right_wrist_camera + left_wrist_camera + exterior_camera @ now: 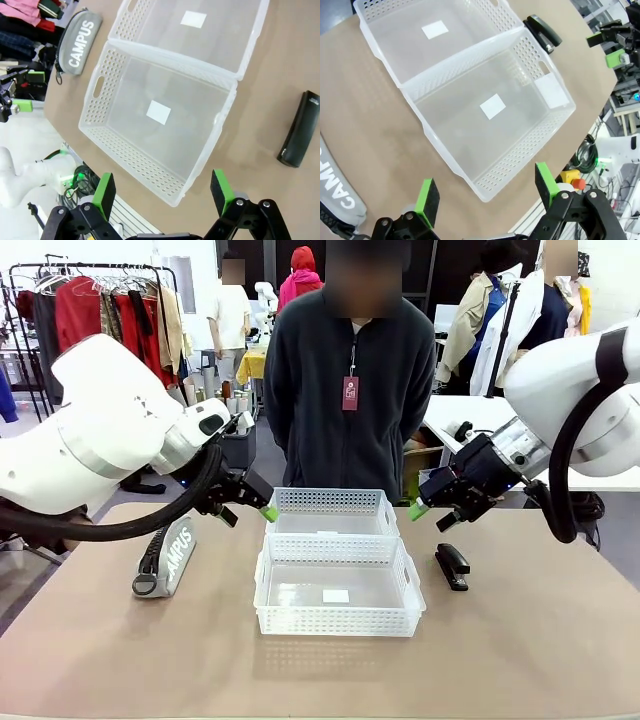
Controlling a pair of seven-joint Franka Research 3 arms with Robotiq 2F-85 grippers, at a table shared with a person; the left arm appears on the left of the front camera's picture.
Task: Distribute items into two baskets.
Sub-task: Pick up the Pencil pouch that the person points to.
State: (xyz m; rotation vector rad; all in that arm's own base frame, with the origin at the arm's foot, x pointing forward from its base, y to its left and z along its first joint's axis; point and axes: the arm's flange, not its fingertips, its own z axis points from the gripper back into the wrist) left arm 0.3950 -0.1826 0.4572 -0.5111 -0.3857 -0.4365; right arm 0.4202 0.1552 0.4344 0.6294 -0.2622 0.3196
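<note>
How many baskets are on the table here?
2. The near basket sits mid-table on the robot's side; the far basket stands directly behind it, toward the person, rims touching. No third seems hidden.

Grey pouch (165,558) with white lettering, black stapler (452,566), translucent white lattice-sided baskets (338,622) on a tan table (100,660)

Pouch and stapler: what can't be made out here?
- Left wrist view: pouch cut off by the left edge; lettering stops at "CAMP".
- Right wrist view: stapler print too small to read.
- Front view: hands of the person hidden behind the body.
</note>
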